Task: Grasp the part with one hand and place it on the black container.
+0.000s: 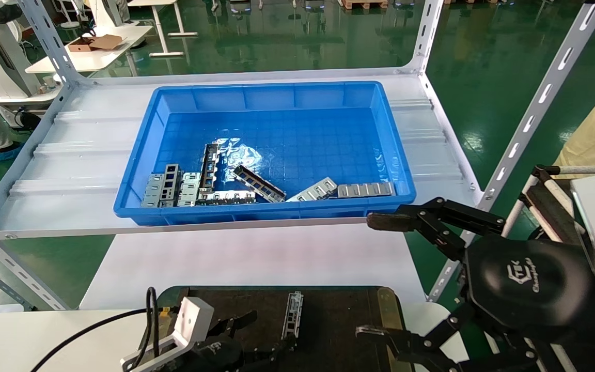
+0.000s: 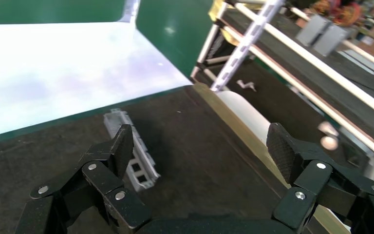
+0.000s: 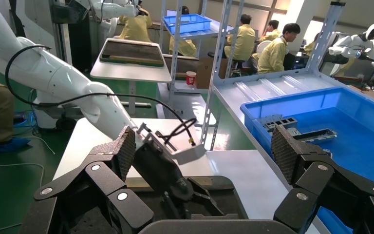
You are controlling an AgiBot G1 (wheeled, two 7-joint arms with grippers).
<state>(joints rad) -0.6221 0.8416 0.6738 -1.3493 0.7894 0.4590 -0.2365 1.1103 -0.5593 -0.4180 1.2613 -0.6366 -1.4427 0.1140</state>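
One part (image 1: pixel 293 311), a narrow silver-grey trough with slots, lies flat on the black container (image 1: pixel 339 315) at the near edge of the head view. My left gripper (image 1: pixel 259 336) is open just above the container, and the part lies beside one fingertip, not held. In the left wrist view the part (image 2: pixel 143 168) lies by that finger (image 2: pixel 121 146) of the left gripper (image 2: pixel 202 148) on the black container (image 2: pixel 199 126). My right gripper (image 1: pixel 380 279) hangs open and empty to the right of the container, higher than the shelf's front edge.
A blue plastic bin (image 1: pixel 390 150) on the grey shelf (image 1: pixel 70 170) holds several more metal pieces (image 1: pixel 256 183) along its near wall. A white table (image 1: pixel 256 258) lies between shelf and container. Slotted shelf posts (image 1: pixel 535 108) stand at the right. The bin (image 3: pixel 321 122) also shows in the right wrist view.
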